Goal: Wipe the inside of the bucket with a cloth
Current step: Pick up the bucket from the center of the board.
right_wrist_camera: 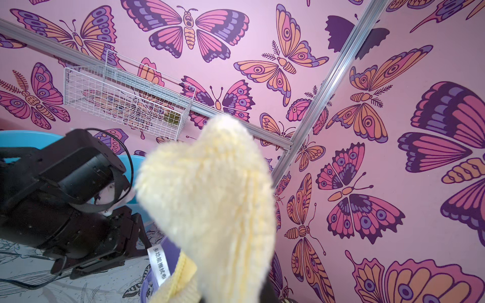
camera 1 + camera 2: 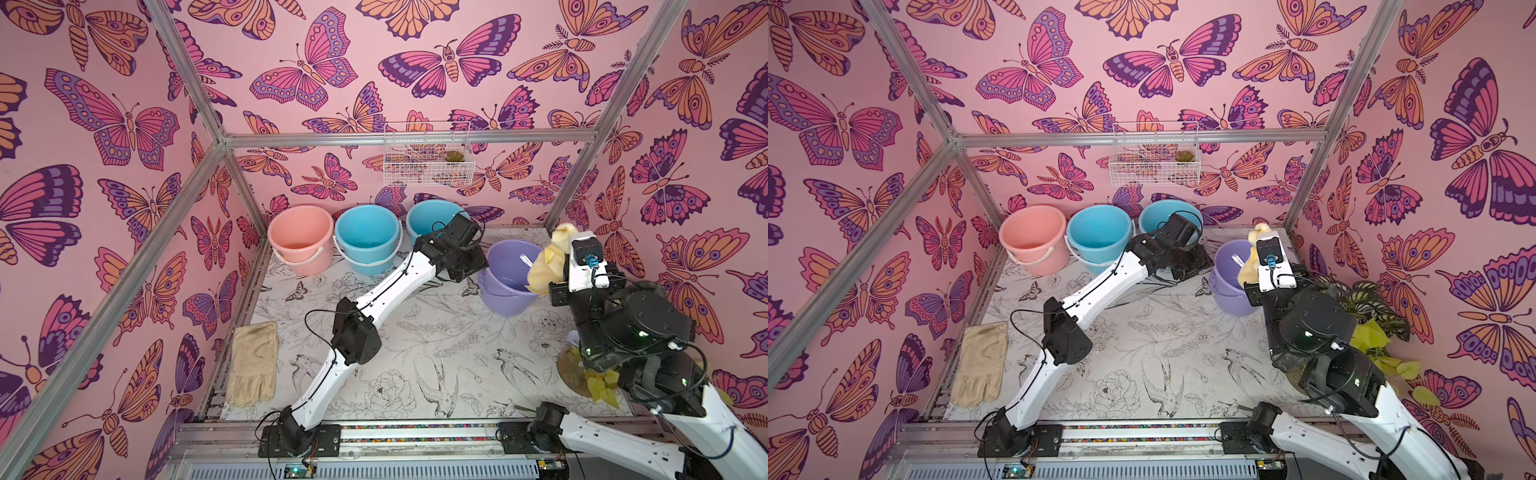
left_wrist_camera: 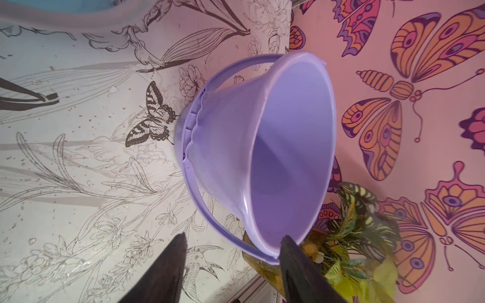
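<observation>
We see the right hand (image 2: pixel 561 254) raised over the far part of the tabletop (image 2: pixel 415 332). It is clamped on the cloth (image 2: pixel 543 266), a soft pale yellow piece. The fabric covers the fingers of this hand, so we do not see them directly. One end of the cloth stands up above the hand. The rest hangs down below it, in front of the mouth of the purple bucket (image 2: pixel 509 272). The lowest fold is at the bucket's rim on the side of this hand; we cannot tell if it touches the rim. In the right wrist view the cloth (image 1: pixel 210 204) fills the middle, and a small white label (image 1: pixel 158 265) with printed characters hangs at its lower edge.

The left hand (image 3: pixel 233 236) is on the opposite side of the same bucket, just beside its rim. Its two dark fingers (image 3: pixel 168 270) stand apart and are not closed on anything. In the left wrist view the bucket's handle shows in the gap between them. One finger is very near the rim, but we cannot tell if there is contact.

Beyond the left hand, toward the back wall, stand a pink bucket (image 2: pixel 299 239) and two blue buckets (image 2: pixel 368 239). A tan glove (image 2: pixel 253 365) lies flat on the tabletop, well apart from both hands.
</observation>
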### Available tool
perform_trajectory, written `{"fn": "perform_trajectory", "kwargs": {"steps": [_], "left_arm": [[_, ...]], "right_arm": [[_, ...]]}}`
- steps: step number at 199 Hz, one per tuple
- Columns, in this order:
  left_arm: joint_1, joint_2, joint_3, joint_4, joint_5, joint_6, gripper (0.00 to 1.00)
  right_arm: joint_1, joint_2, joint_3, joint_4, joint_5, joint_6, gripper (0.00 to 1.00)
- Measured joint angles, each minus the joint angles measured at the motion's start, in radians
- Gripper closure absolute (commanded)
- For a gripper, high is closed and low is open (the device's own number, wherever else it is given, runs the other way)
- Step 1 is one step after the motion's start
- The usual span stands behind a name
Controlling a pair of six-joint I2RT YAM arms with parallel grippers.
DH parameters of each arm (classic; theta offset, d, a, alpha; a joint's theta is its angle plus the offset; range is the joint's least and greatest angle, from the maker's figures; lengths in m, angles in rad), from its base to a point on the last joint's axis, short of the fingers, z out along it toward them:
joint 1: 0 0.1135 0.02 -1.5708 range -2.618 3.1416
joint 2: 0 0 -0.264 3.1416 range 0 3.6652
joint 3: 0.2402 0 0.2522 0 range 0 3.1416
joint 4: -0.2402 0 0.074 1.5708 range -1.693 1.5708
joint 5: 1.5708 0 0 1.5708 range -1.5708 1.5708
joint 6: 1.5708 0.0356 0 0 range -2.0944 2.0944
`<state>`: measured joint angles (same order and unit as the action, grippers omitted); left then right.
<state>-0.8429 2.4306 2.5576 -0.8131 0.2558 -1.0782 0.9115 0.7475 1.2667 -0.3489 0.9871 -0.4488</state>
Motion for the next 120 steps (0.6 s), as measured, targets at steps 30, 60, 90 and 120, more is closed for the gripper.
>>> {"fn": "perform_trajectory", "kwargs": {"steps": [30, 60, 90, 120], "left_arm": [[-0.013, 0.066, 0.013, 0.053, 0.019, -0.014, 0.43], [-0.023, 0.099, 0.022, 0.112, 0.034, -0.031, 0.51], [-0.028, 0.112, 0.024, 0.154, 0.043, -0.045, 0.65], [-0.028, 0.111, 0.024, 0.172, 0.046, -0.056, 0.75]], "right_arm": [[0.000, -0.001, 0.001, -0.016, -0.001, 0.009, 1.00], [0.000, -0.005, 0.003, -0.018, -0.005, 0.028, 1.00], [0.000, -0.006, 0.006, -0.040, -0.012, 0.051, 1.00], [0.000, -0.006, 0.018, -0.062, -0.016, 0.064, 1.00]]}}
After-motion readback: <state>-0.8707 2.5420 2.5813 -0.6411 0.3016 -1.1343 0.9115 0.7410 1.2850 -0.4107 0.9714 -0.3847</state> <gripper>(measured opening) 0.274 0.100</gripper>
